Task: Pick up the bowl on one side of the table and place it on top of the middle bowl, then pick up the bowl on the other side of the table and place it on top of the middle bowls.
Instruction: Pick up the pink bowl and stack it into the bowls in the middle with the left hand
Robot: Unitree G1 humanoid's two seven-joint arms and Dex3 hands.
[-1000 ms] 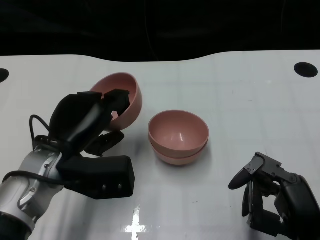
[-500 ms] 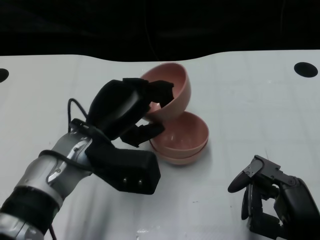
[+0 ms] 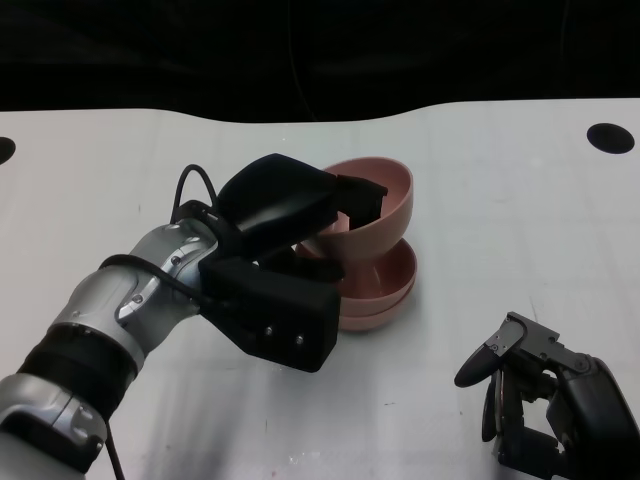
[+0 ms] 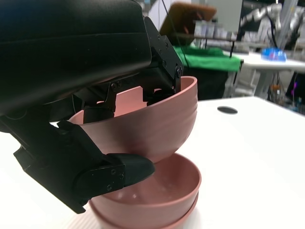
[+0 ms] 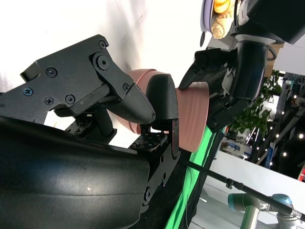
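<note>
My left hand [image 3: 290, 215] grips a pink bowl [image 3: 378, 215] by its rim, fingers inside and thumb under the wall. The bowl hangs tilted just above two stacked pink bowls [image 3: 385, 290] in the middle of the white table [image 3: 520, 230]. In the left wrist view the held bowl [image 4: 159, 121] hovers over the stack [image 4: 157, 200], barely apart from it, with my left hand [image 4: 119, 95] clamped on its edge. My right hand [image 3: 550, 400] rests low at the front right, fingers curled with nothing in them. The right wrist view shows the pink bowls [image 5: 193, 114] partly hidden behind my right hand's fingers [image 5: 114, 90].
A black hole [image 3: 611, 138] marks the table's far right corner, and another [image 3: 4, 150] sits at the far left edge. The table's curved back edge [image 3: 330, 118] borders darkness.
My left hand has carried the bowl rightward and lowered it over the stacked bowls, its tilt lessening. The right hand has stayed where it was.
</note>
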